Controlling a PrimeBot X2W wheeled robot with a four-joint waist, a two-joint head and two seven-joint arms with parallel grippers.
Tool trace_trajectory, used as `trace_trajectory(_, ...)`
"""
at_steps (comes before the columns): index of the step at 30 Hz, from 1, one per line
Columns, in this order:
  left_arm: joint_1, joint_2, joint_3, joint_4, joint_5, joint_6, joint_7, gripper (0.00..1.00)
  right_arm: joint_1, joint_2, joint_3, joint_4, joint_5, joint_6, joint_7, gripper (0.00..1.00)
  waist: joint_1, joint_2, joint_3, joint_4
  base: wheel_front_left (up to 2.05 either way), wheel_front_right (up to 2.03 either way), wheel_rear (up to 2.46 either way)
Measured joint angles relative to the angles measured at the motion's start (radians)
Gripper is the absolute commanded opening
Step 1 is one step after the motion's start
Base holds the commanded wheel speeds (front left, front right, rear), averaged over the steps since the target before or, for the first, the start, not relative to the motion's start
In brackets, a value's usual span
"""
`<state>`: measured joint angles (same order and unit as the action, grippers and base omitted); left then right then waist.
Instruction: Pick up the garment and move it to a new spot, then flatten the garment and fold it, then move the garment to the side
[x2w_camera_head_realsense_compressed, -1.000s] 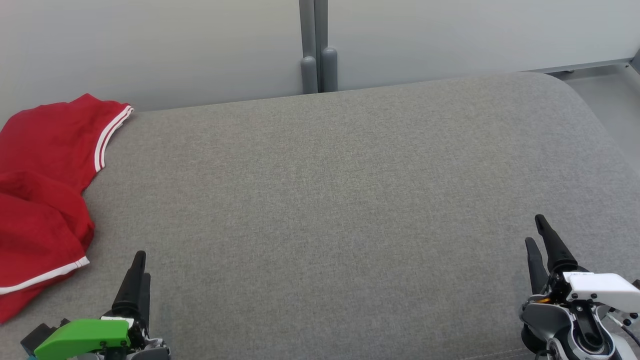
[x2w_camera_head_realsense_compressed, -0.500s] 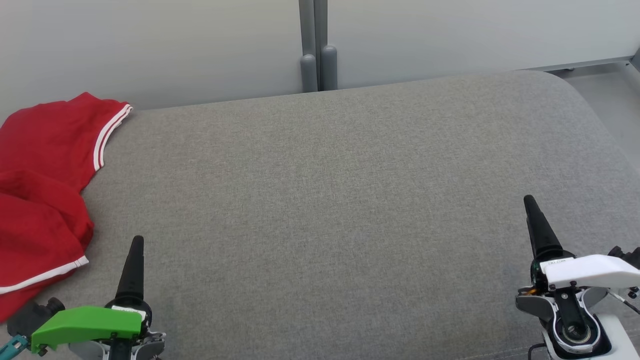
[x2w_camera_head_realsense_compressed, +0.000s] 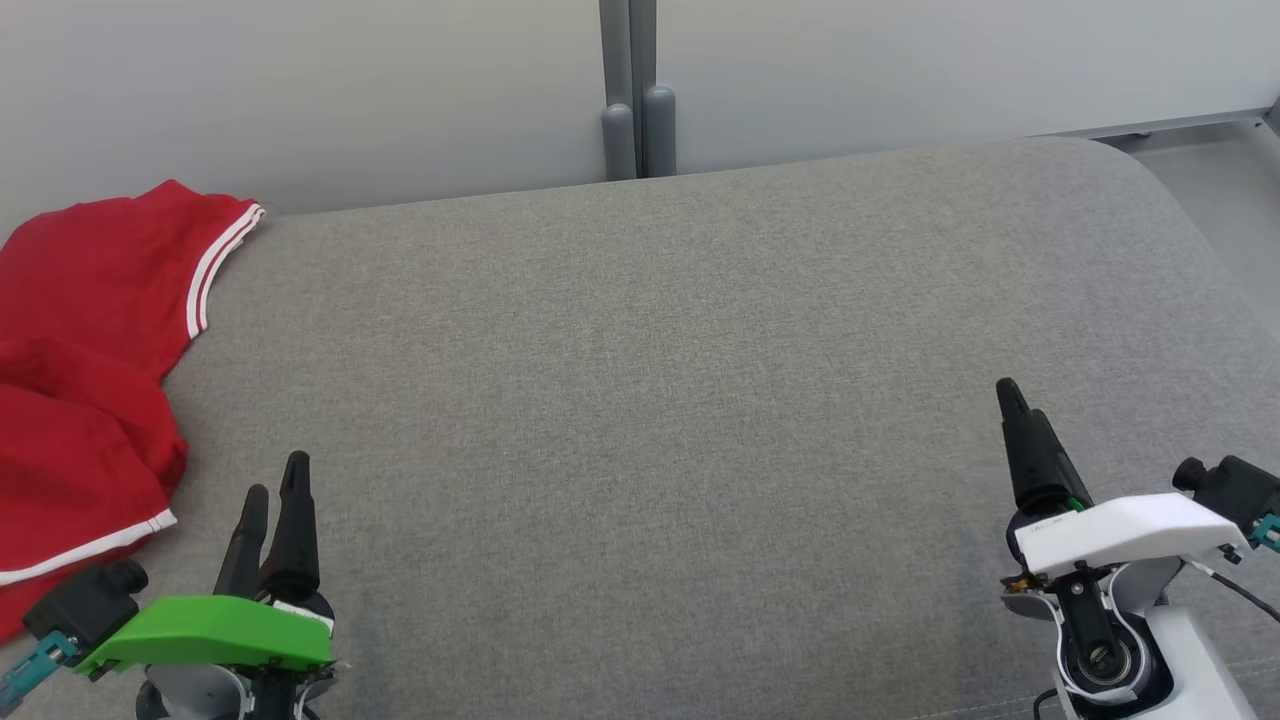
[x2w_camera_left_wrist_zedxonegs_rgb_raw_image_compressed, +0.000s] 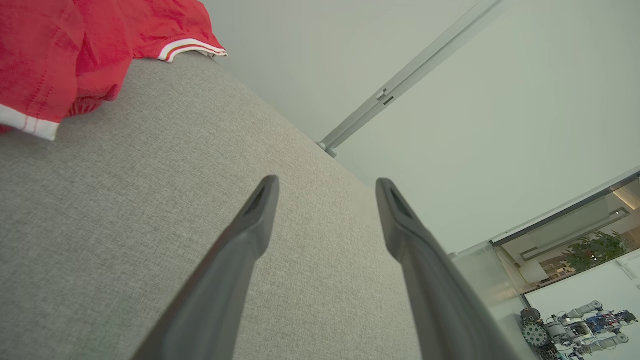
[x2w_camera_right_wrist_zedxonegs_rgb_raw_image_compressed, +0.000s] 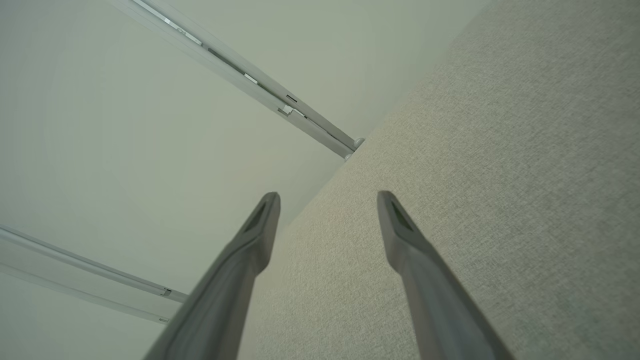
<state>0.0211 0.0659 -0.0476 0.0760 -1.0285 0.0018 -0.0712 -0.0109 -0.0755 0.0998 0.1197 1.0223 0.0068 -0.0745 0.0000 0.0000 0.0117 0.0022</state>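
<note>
The garment (x2w_camera_head_realsense_compressed: 85, 380) is red with white-striped trim and lies crumpled at the left edge of the grey cushion (x2w_camera_head_realsense_compressed: 650, 400), partly cut off by the head view's border. It also fills the upper left corner of the left wrist view as a red garment (x2w_camera_left_wrist_zedxonegs_rgb_raw_image_compressed: 65, 45). My left gripper (x2w_camera_head_realsense_compressed: 272, 480) hovers at the lower left, a little right of the garment and apart from it, open and empty (x2w_camera_left_wrist_zedxonegs_rgb_raw_image_compressed: 325, 187). My right gripper (x2w_camera_head_realsense_compressed: 1010, 395) stands at the lower right over bare cushion, open with nothing between its fingers (x2w_camera_right_wrist_zedxonegs_rgb_raw_image_compressed: 327, 200).
A pale wall with a grey vertical post (x2w_camera_head_realsense_compressed: 630, 90) runs behind the cushion. The cushion's rounded right corner (x2w_camera_head_realsense_compressed: 1130, 170) drops to a light floor. The left wrist view shows a glass partition (x2w_camera_left_wrist_zedxonegs_rgb_raw_image_compressed: 575, 235) far off.
Both grippers have shifted and turned: the left one now shows two fingers and sits slightly right; the right one moved up and left. The garment lies as before.
</note>
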Motion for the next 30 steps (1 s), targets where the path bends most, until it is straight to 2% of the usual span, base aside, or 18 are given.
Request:
trace_trajectory(6, 0.004, 0.004, -0.016, -0.020, 0.129, 0.021, -0.020, 1.00, 0.000, 0.000, 0.036, -0.013, -0.121, -0.010, -0.020, 1.00, 0.0000, 0.0000, 0.002, -0.001, 0.00, 0.00, 0.00)
trace_trajectory(30, 0.065, -0.006, -0.049, -0.051, 0.463, 0.059, -0.090, 1.00, 0.001, 0.003, 0.136, -0.018, -0.474, -0.044, -0.088, 1.00, 0.0000, 0.0000, -0.012, -0.003, 0.00, 0.00, 0.00)
